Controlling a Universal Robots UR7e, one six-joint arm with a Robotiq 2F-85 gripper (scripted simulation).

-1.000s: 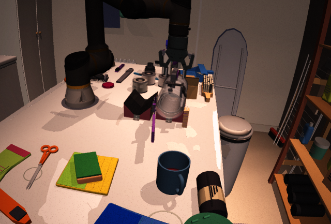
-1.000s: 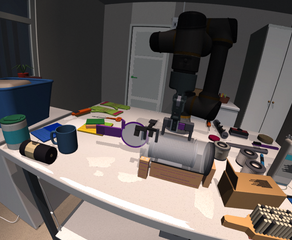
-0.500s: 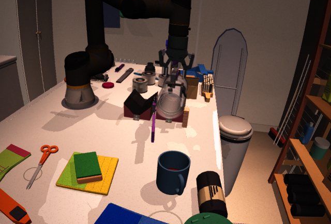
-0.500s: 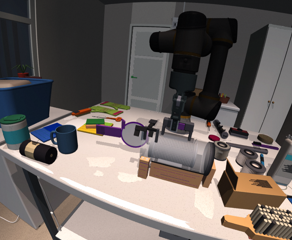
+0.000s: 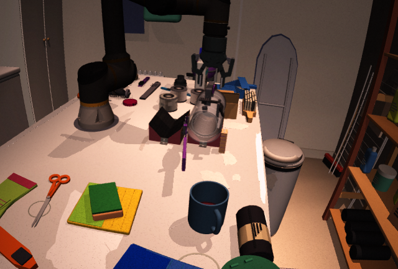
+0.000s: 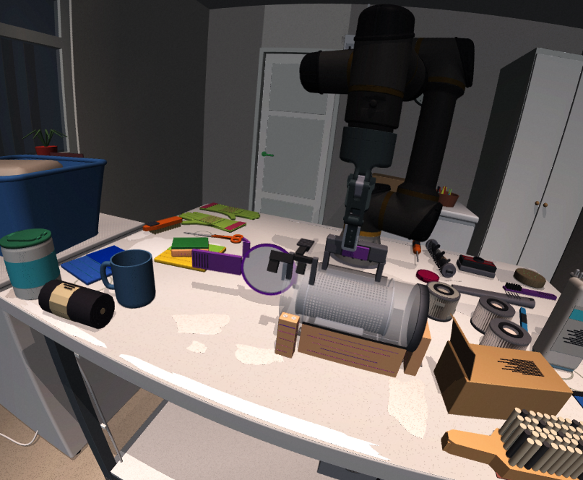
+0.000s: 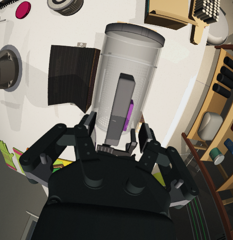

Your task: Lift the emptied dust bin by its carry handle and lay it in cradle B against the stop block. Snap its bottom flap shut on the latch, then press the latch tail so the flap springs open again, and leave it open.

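Near the table's right edge, the clear dust bin [image 5: 205,119] [image 6: 359,306] [image 7: 125,79] lies on its side in a wooden cradle [image 6: 354,349], its open end next to the small stop block [image 5: 223,140] [image 6: 287,334]. Its grey carry handle [image 6: 354,254] [image 7: 120,110] runs along the top. The purple-rimmed bottom flap [image 5: 184,145] [image 6: 266,269] hangs swung open off the bin's end, with the dark latch [image 6: 301,254] beside it. My gripper [image 5: 212,73] [image 6: 352,243] [image 7: 116,129] is open and empty, straddling the handle from above. A second, dark cradle [image 5: 167,126] [image 7: 70,79] sits empty beside the bin.
Behind the cradles stand round filters [image 5: 175,96], a cardboard box [image 6: 498,375] and a bristle brush [image 6: 544,442]. A blue mug [image 5: 208,206], a dark roll [image 5: 254,232], a sponge on a cloth [image 5: 105,205] and scissors [image 5: 51,194] lie toward the near end. A bin [image 5: 283,176] stands off the table's right edge.
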